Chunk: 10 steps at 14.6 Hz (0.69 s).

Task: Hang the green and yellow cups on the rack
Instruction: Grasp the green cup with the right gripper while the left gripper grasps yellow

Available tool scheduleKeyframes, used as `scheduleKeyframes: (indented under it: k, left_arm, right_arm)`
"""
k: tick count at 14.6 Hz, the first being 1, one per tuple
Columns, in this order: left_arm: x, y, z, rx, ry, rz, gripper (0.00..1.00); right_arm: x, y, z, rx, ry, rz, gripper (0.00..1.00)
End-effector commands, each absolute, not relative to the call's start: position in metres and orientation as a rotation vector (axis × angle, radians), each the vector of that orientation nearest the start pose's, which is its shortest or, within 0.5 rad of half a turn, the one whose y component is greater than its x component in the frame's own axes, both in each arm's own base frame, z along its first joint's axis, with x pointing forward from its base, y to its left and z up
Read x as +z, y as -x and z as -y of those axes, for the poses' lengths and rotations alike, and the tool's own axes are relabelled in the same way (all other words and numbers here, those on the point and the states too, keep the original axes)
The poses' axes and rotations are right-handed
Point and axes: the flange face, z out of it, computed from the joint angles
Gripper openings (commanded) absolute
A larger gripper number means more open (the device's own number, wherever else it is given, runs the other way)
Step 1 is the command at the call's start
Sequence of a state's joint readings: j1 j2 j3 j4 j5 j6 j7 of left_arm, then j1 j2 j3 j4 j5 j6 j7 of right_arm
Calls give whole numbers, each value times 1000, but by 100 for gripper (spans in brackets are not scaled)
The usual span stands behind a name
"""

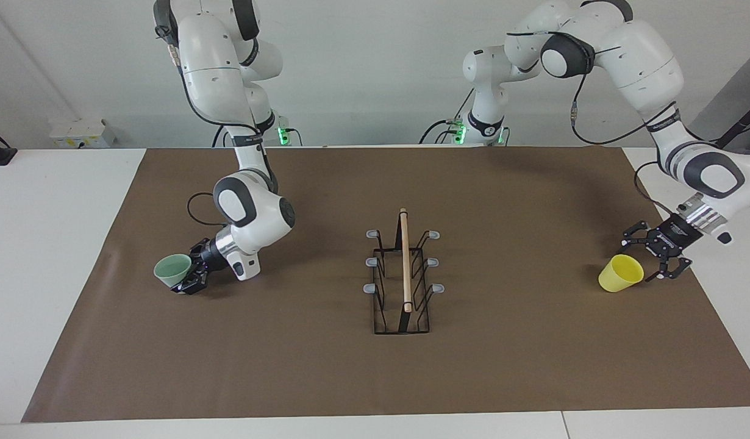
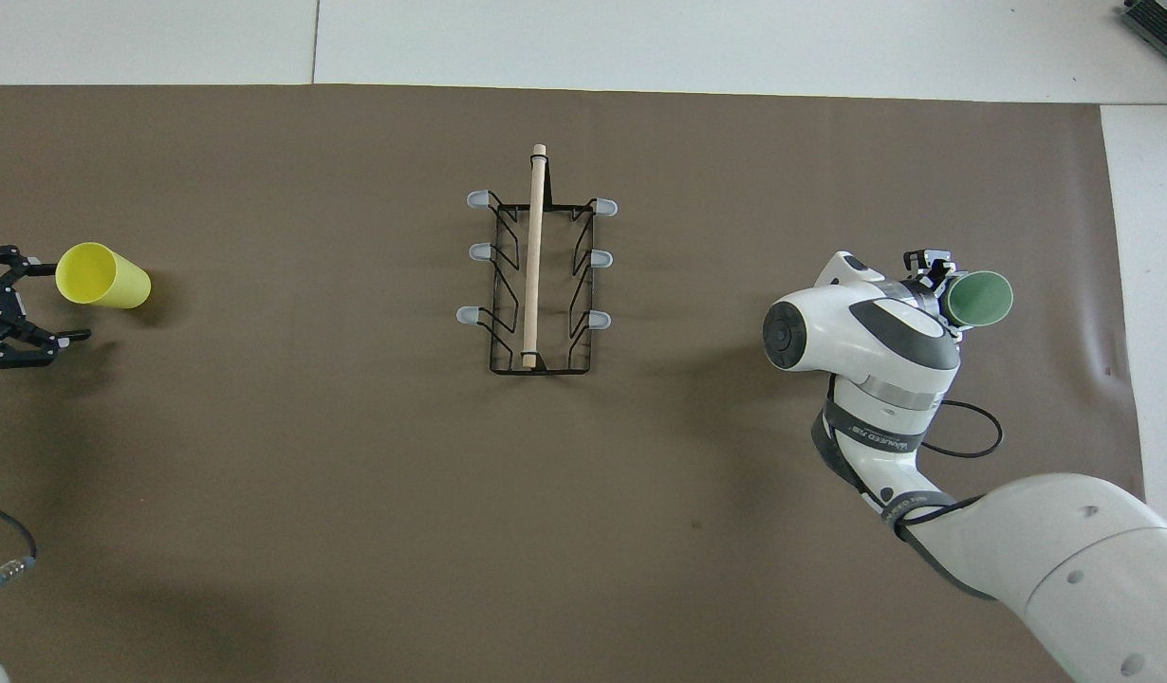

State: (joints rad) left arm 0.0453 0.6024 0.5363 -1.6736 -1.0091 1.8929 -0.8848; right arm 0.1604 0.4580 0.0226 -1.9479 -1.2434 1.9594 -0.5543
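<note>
The rack stands upright in the middle of the mat, its wooden rod running along the top and all its prongs bare; it also shows in the overhead view. My right gripper is shut on the pale green cup, held tilted just above the mat at the right arm's end. The yellow cup stands upright on the mat at the left arm's end. My left gripper is open beside the cup's mouth, not touching it.
A brown mat covers most of the white table. The mat's edge lies close to both cups. A black cable loops off the right arm's wrist.
</note>
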Motion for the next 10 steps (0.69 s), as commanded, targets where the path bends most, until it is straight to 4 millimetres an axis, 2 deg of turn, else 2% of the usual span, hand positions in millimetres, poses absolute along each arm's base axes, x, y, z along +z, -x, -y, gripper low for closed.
scheduleKeyframes:
  k: [1, 2, 4, 5, 6, 7, 8, 10]
  left_arm:
    - [285, -593, -267, -414, -1382, -2112, 100]
    - [279, -586, -267, -408, -1332, -2128, 100]
    - [277, -592, -249, -410, -1325, -2116, 100]
    - [273, -589, -249, -400, -1300, -2127, 100]
    - [271, -590, -248, -390, -1257, -2126, 100]
    - [271, -594, -238, -398, -1248, -2113, 100]
    - [271, -596, -233, -397, -1255, -2109, 100]
    - [271, -601, -223, -393, -1277, -2100, 100]
  right_arm:
    - [272, -608, -66, -654, -1619, -1423, 0]
    - [279, -607, -63, -667, -1628, -1410, 0]
    - [304, -606, -60, -639, -1757, -1400, 0]
    - [328, -607, -58, -608, -1812, -1405, 0]
    - [353, -611, -47, -585, -1868, -1417, 0]
    - [372, -616, -43, -553, -1943, -1433, 0]
    - [389, -620, -46, -512, -2005, -1452, 0]
    - [410, -622, -48, -449, -2096, -1456, 0]
